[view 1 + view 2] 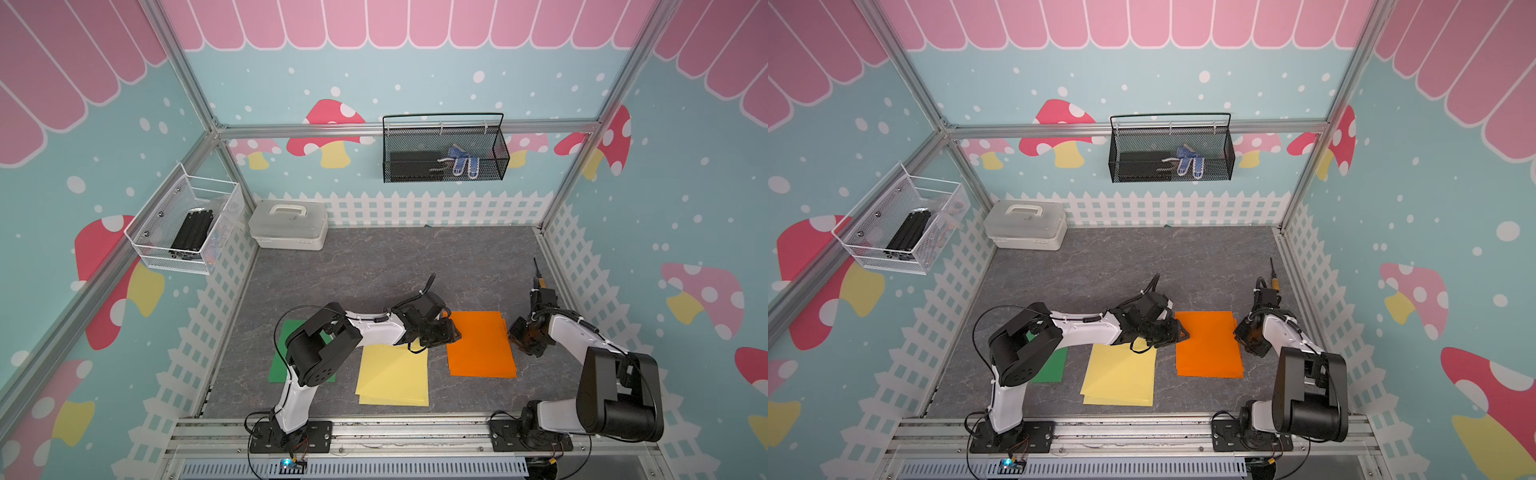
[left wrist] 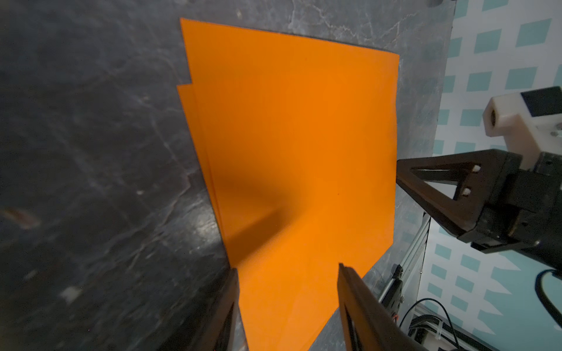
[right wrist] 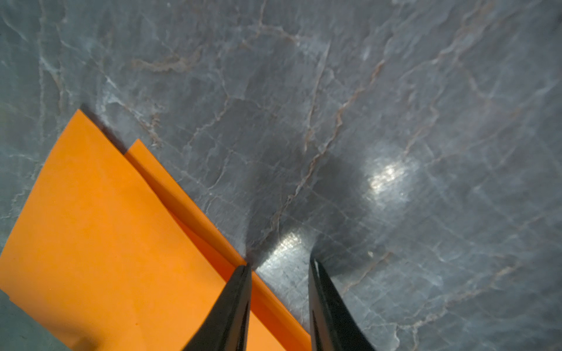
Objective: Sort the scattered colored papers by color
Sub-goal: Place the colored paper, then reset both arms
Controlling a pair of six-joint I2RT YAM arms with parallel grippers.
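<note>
Left wrist view puts my left gripper (image 2: 287,267) over the orange pile (image 2: 289,136), at the edge that faces the yellow pile (image 1: 392,378). Its jaws are spread and grasp nothing. The orange sheets lie flat on the table (image 2: 91,152) beneath them. My right gripper (image 3: 279,263) is parted and empty too. 1 fingertip meets the pile's opposite edge and the other stands over bare table.

I judge the sorting nearly done. In both top views the green sheet (image 1: 278,365), partly under my left arm, and the yellow and orange piles lie side by side, apart from one another. What looks left is squaring the orange pile, where at least 2 sheets sit stepped at their edges.

To do that well, I should keep both sets of tips low against the table so no sheet slips beneath them. I should press inward slowly from both sides together, because thin paper buckles if shoved. Pinching would only lift a sheet.
</note>
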